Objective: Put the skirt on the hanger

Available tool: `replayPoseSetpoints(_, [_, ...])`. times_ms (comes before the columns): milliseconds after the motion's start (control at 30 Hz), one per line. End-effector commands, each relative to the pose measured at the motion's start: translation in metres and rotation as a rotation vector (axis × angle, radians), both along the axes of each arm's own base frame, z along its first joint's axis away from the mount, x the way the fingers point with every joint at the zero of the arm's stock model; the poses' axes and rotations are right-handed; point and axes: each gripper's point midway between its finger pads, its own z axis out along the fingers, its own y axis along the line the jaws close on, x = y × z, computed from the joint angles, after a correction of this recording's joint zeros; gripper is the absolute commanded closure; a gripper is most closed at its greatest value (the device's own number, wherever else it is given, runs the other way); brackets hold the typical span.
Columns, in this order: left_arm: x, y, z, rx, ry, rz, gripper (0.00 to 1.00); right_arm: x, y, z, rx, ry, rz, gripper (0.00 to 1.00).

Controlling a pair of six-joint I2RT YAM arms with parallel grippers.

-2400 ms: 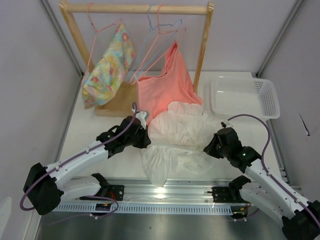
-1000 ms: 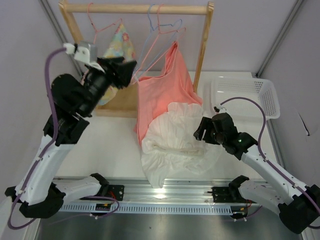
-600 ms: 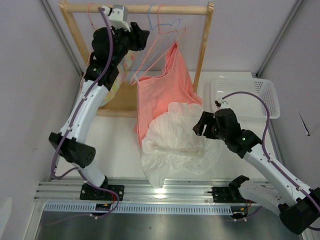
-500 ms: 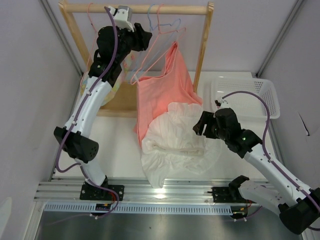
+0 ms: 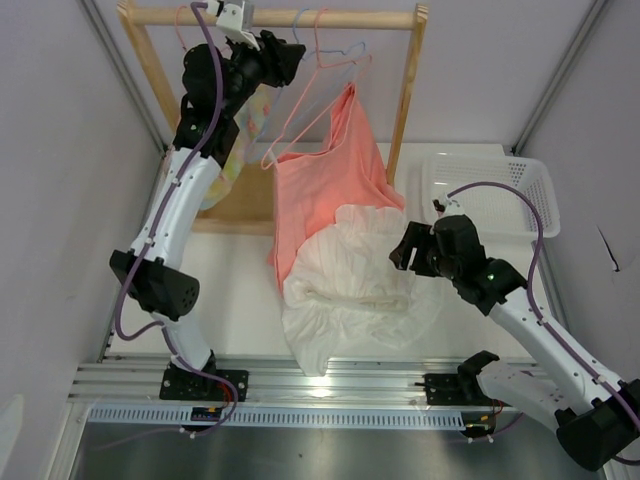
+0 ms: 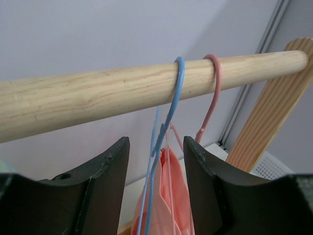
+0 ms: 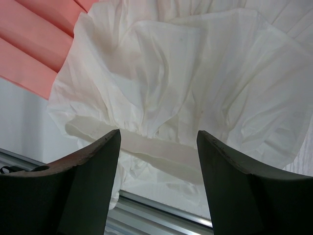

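The left arm reaches up to the wooden rail [image 5: 330, 17] of the clothes rack, at 12 o'clock of the table. In the left wrist view the left gripper [image 6: 156, 142] is released. Its two dark fingers [image 6: 105, 171] stand apart just below the rail, and the neck of the hanger [image 6: 180, 73] runs down between them with a gap on each side. The light blue hook sits over the rail, and a pink hanger [image 6: 215, 73] hooks on just beside it at 3 o'clock. Both wires drop toward the salmon garment [image 5: 330, 180], which hangs from the rack and spills onto the table.

The skirt [image 5: 350, 290] lies crumpled on the table at 6 o'clock of the salmon garment, overlapping that garment's lower edge. Its near edge reaches the metal rail [image 5: 330, 385] where the arm bases sit.

The right gripper [image 5: 400, 250] hovers at the skirt's 2 o'clock edge. In the right wrist view its jaws are spread wide and grasp nothing, with the white folds lying below them. A white basket [image 5: 490, 195] sits at 1 o'clock of this gripper. A floral garment [image 5: 232, 165] hangs at the rack's 9 o'clock end, largely hidden behind the left arm.
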Motion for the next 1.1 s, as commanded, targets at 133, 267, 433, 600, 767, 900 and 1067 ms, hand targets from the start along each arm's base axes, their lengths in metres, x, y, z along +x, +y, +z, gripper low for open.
replayPoseSetpoints(133, [0.011,-0.008,0.017,-0.053,-0.065,-0.036,0.47,0.003,-0.001,0.004,0.003,-0.021,0.020,0.30])
replayPoseSetpoints(267, [0.019,-0.014,0.014,-0.069,-0.063,-0.054,0.49,0.004,-0.003,0.004,-0.002,-0.023,0.019,0.30])
replayPoseSetpoints(433, [0.024,-0.016,0.009,-0.082,-0.057,-0.059,0.57,0.005,-0.004,0.004,-0.001,-0.021,0.014,0.30])
replayPoseSetpoints(600, [0.025,-0.008,0.009,-0.075,-0.060,-0.012,0.81,0.005,-0.004,0.006,-0.001,-0.022,0.014,0.30])
replayPoseSetpoints(767, [0.008,0.006,0.036,-0.067,-0.140,0.025,1.00,0.004,-0.006,0.004,-0.007,-0.017,0.013,0.31])
replayPoseSetpoints(900, [0.002,0.024,0.054,-0.059,-0.147,0.087,1.00,0.003,-0.005,0.003,-0.004,-0.014,0.015,0.31])
replayPoseSetpoints(1067, [-0.014,0.046,0.053,0.007,-0.111,0.158,1.00,0.005,-0.004,0.006,-0.003,-0.022,0.021,0.31])
